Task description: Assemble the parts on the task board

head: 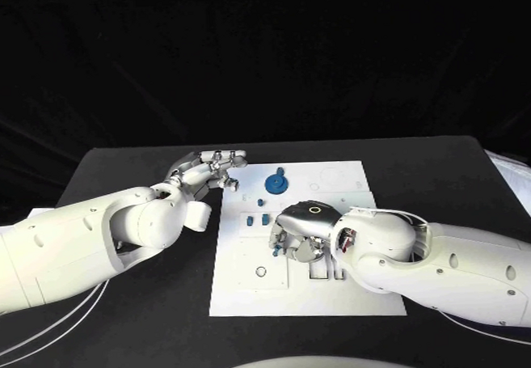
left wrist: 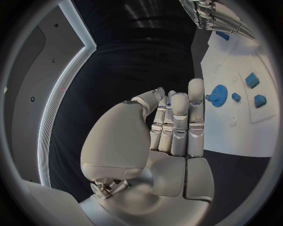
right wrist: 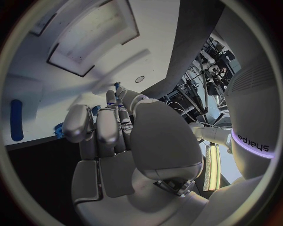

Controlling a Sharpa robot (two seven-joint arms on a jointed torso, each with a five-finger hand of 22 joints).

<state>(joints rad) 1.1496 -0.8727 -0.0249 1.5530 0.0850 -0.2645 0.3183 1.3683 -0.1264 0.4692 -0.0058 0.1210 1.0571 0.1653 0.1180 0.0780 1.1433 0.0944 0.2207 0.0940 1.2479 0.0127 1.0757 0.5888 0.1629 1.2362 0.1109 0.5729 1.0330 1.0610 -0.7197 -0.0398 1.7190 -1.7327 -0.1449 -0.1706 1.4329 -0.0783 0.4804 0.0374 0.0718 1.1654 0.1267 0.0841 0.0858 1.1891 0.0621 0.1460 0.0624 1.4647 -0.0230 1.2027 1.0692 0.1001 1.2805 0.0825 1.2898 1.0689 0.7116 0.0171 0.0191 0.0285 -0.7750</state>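
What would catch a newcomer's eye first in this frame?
The white task board in the middle of the black table stands out first, with a blue gear near its far edge. The right hand is above the board's middle, covering what lies beneath it, while the left hand hovers off the board's far left corner, holding nothing.

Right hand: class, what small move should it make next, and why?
Probably a slight opening of the fingers. The right hand is held above the board's middle with its fingers curled over small blue parts, and the pictures leave unclear whether it grips one. The left hand holds nothing, beside the board near the blue gear.
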